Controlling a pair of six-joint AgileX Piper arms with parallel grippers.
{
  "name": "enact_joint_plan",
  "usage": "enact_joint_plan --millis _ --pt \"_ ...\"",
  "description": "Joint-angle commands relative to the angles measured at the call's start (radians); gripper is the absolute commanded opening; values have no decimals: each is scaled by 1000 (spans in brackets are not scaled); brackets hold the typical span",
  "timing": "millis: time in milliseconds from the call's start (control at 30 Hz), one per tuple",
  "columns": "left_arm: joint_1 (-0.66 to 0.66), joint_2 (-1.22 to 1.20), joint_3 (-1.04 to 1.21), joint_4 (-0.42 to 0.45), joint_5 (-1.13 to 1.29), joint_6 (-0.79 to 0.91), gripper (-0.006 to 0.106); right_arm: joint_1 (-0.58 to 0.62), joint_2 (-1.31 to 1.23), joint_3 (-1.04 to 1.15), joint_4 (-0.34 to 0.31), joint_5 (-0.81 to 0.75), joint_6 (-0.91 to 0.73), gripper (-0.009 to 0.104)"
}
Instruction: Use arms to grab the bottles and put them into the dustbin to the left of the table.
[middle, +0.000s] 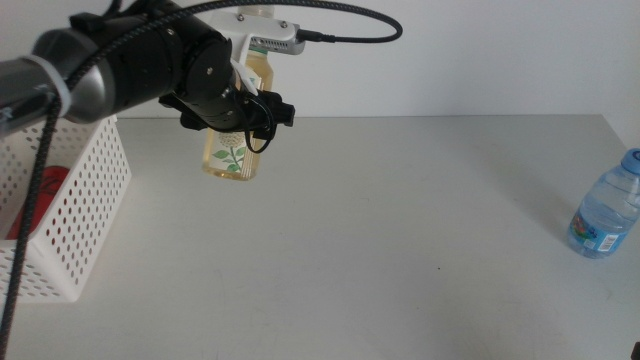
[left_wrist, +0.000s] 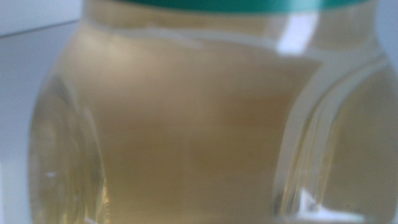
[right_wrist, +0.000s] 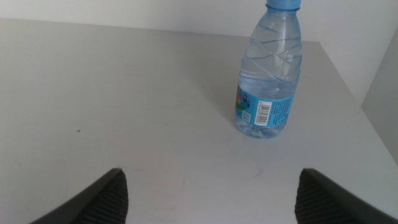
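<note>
- The small clear bottle of yellow tea with a green-white label (middle: 232, 150) is held tilted, clear of the worktop, its top leaning right
- It is clamped between the fingers of the left gripper (middle: 240, 108), and the left wrist view is filled by its amber body
- The white perforated plastic basket (middle: 85, 200) is seen to the left of the held bottle, near but not under it, so a carry leftward over the rim is judged to be the coming move
- A red object (middle: 40, 195) is glimpsed inside the basket
- The clear blue-labelled water bottle (right_wrist: 267, 74) stands upright at the right edge of the light-grey worktop (middle: 400, 230), ahead of the right gripper (right_wrist: 211, 199), whose fingers are spread wide and hold nothing
</note>
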Motion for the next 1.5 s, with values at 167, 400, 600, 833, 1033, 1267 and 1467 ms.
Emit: enact_joint_plan --millis 167,400,600,833,1033,1267,1467 --pt "52 -218 -43 -141 191 154 -1 -7 -22 -9 -6 -75 -12 78" --pt "281 -242 -134 -366 431 393 -1 -7 -22 -9 -6 -75 -12 78" --pt "480 -237 -260 -371 646 470 -1 -7 -22 -9 -6 -75 -12 78" --pt "652 -211 -258 -393 677 632 -1 -7 -22 -9 -6 -75 -12 78" --pt "716 -129 -239 -391 677 632 -1 -7 -22 -9 -6 -75 -12 78" --pt "723 -33 -226 -377 677 659 -1 -7 -22 -9 -6 -75 -12 78" --pt "723 17 -200 -379 677 659 -1 -7 -22 -9 -6 -75 -12 78"
